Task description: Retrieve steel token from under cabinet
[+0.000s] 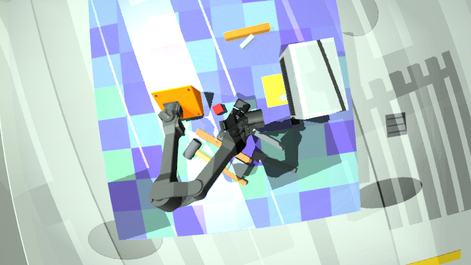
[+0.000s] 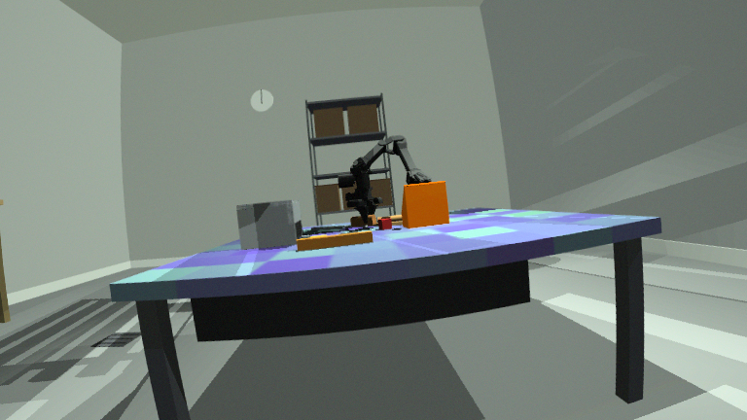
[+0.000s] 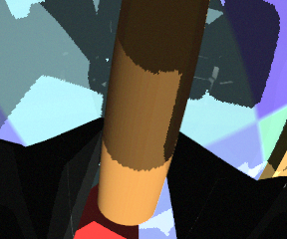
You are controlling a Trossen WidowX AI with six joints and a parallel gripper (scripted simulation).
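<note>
One orange block (image 1: pixel 189 99) (image 2: pixel 425 204) stands left of centre in the top view, carrying the arm's foot. Moving right, a hammer (image 1: pixel 192 149) shows its grey head below it, handle slanting toward the lower right, with a wooden bar (image 1: pixel 207 136) near it, partly behind the arm. Next comes a red cube (image 1: pixel 218 109) (image 2: pixel 384 223) (image 3: pixel 101 231), just beside the gripper (image 1: pixel 232 126) (image 2: pixel 365 221) (image 3: pixel 136 164). And the pincer's clamped on a round wooden handle (image 3: pixel 141 119), its blunt end toward the bottom of the wrist frame! Up above centre lie an orange bar (image 1: pixel 247 32) (image 2: pixel 335 240) and a short white stick (image 1: pixel 246 42). Now the yellow area (image 1: pixel 271 90), right of centre, with a small pale piece (image 1: pixel 283 97) at its lower right; whether that's the token, I cannot tell. Far right on the table, the white cabinet (image 1: pixel 312 80) (image 2: pixel 266 226) borders the yellow.
</note>
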